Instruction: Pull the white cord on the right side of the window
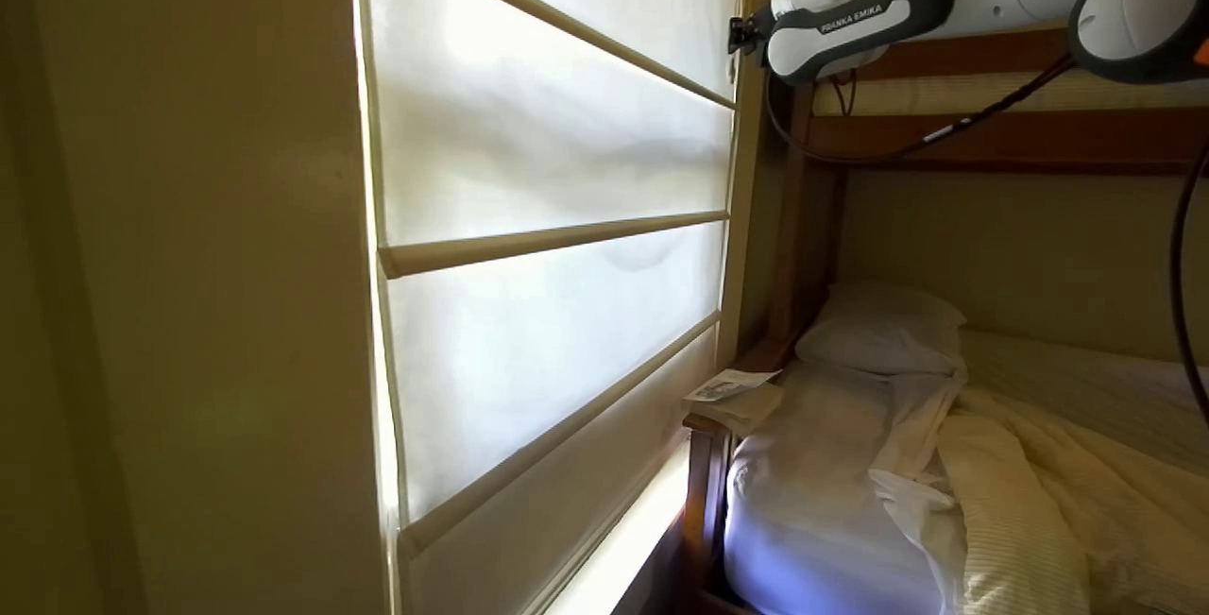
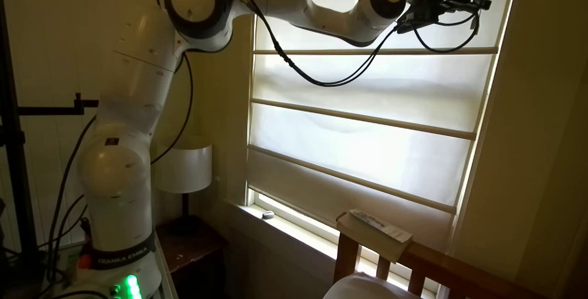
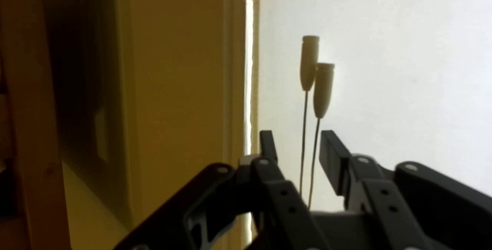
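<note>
The pincer (image 3: pixel 296 144) stands parted, gripping nothing, the two shade-pull cords (image 3: pixel 304 127) in line with its gap and roughly square to its closing direction, whether ahead or inside unclear.

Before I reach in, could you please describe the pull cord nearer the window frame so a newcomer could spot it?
In the wrist view, find the pale shade beside the window frame, then, against it, two thin cords. The wanted cord runs nearer the frame, its knob higher in that picture than the neighbouring knob.
</note>
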Tool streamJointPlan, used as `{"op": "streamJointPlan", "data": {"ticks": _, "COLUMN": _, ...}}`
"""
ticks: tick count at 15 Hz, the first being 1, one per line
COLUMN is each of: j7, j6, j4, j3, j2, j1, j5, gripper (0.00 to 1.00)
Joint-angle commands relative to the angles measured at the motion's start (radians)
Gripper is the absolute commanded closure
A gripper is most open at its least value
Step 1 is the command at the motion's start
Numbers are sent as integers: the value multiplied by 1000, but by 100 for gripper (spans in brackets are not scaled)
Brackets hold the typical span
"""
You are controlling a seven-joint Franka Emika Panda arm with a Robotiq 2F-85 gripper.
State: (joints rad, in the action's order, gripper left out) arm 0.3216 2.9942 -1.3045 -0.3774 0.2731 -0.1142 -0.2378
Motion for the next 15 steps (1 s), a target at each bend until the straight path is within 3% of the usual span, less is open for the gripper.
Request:
{"op": "streamJointPlan", "data": {"ticks": 1, "j7": -3, "j6": 25, "j4": -11, "j3": 37, "j2": -9, "j1": -14, "j5": 57, "gripper": 32}}
{"op": "streamJointPlan", "data": {"ticks": 5, "j7": -11, "j6": 12, "j4": 36, "j3": 89, "j2": 27, "j1": -40, "j5": 148, "gripper": 4}}
{"op": "streamJointPlan", "data": {"ticks": 7, "j7": 35, "j6": 6, "j4": 81, "j3": 61, "j2": 60, "j1": -32, "j5": 143, "gripper": 0}}
{"op": "streamJointPlan", "data": {"ticks": 13, "j7": 161, "j6": -1, "j4": 183, "j3": -45, "j2": 124, "j1": -14, "j5": 111, "gripper": 2}}
{"op": "streamJointPlan", "data": {"ticks": 14, "j7": 172, "j6": -1, "j4": 193, "j3": -54, "j2": 134, "j1": -14, "j5": 113, "gripper": 23}}
{"op": "streamJointPlan", "data": {"ticks": 15, "j7": 179, "j6": -4, "j4": 204, "j3": -62, "j2": 143, "j1": -14, "j5": 114, "gripper": 26}}
